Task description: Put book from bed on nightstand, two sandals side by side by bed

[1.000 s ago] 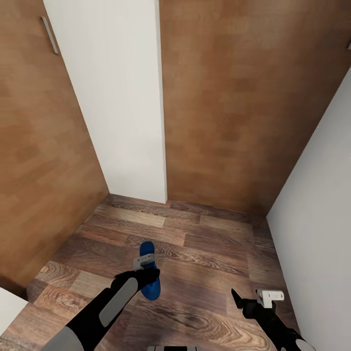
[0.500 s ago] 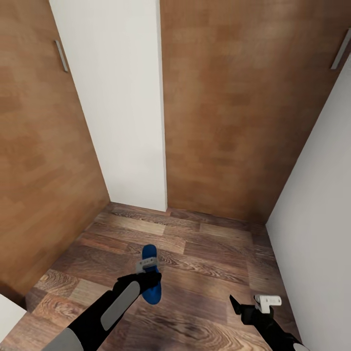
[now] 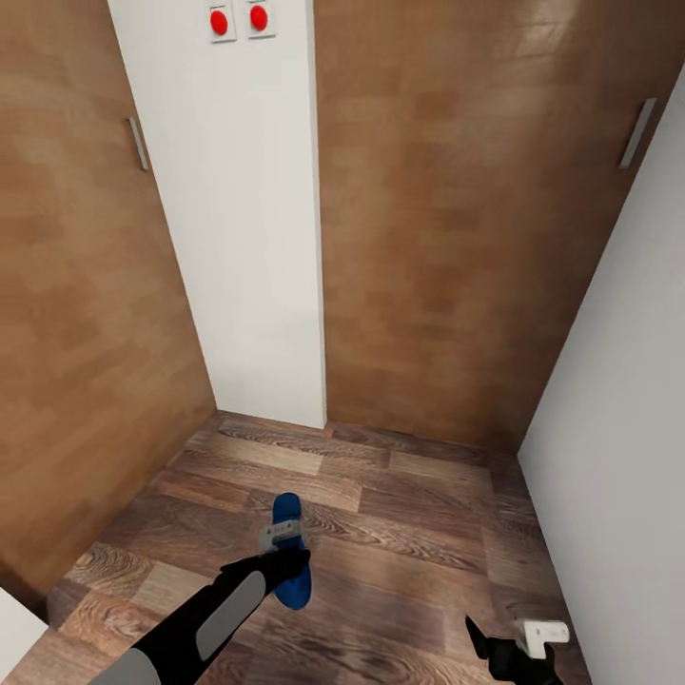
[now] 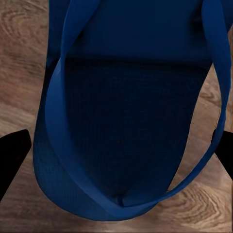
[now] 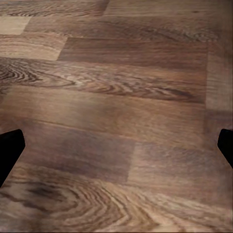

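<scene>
One bright blue sandal hangs well above the wood-plank floor, with my left gripper shut on it near its middle. In the left wrist view the sandal spans the whole gap between the two black fingertips, its strap looping round the sole. My right gripper is low at the right, open and holding nothing; in the right wrist view, bare floor planks lie between its spread fingertips. The book, the bed and the nightstand are out of view.
I face a narrow corner. Wooden doors with metal handles stand at the left and ahead, with a white wall strip carrying two red buttons between them. A white wall closes the right side.
The head camera has tilted up, bringing the red buttons into view. The left gripper still holds the sandal, and the right gripper stays open.
</scene>
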